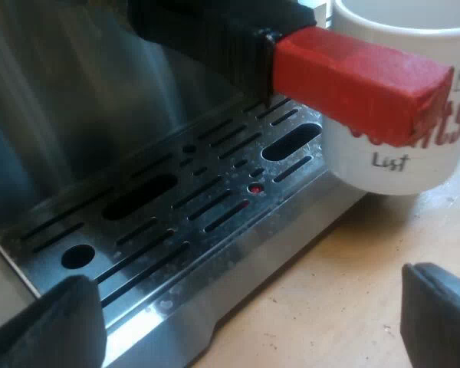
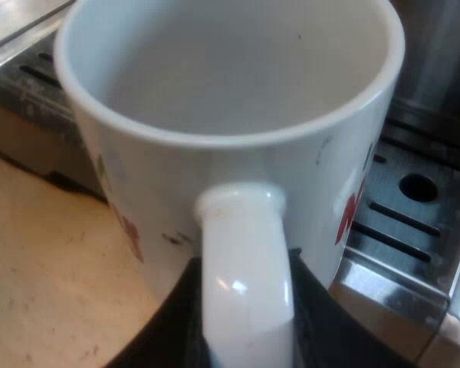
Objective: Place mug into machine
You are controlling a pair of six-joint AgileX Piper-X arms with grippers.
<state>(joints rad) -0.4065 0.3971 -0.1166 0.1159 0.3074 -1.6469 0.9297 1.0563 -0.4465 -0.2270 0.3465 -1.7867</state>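
Note:
A white mug [image 2: 230, 69] with red lettering, empty inside, is held by its handle [image 2: 241, 276] in my right gripper [image 2: 245, 337], whose black fingers [image 2: 172, 314] are shut on both sides of the handle. The mug [image 1: 399, 165] hangs by the outer edge of the espresso machine's slotted metal drip tray [image 1: 176, 222], its base seemingly a little above the wooden table [image 1: 345, 284]. The holder's dark handle with its red end [image 1: 360, 84] juts out above the tray, in front of the mug. My left gripper [image 1: 245, 307] is open and holds nothing, low over the tray's front edge.
The machine's steel front wall [image 1: 77, 100] rises behind the tray. The drip tray [image 2: 414, 222] lies just beyond the mug. The wooden table [image 2: 46, 268] spreads out beside the machine.

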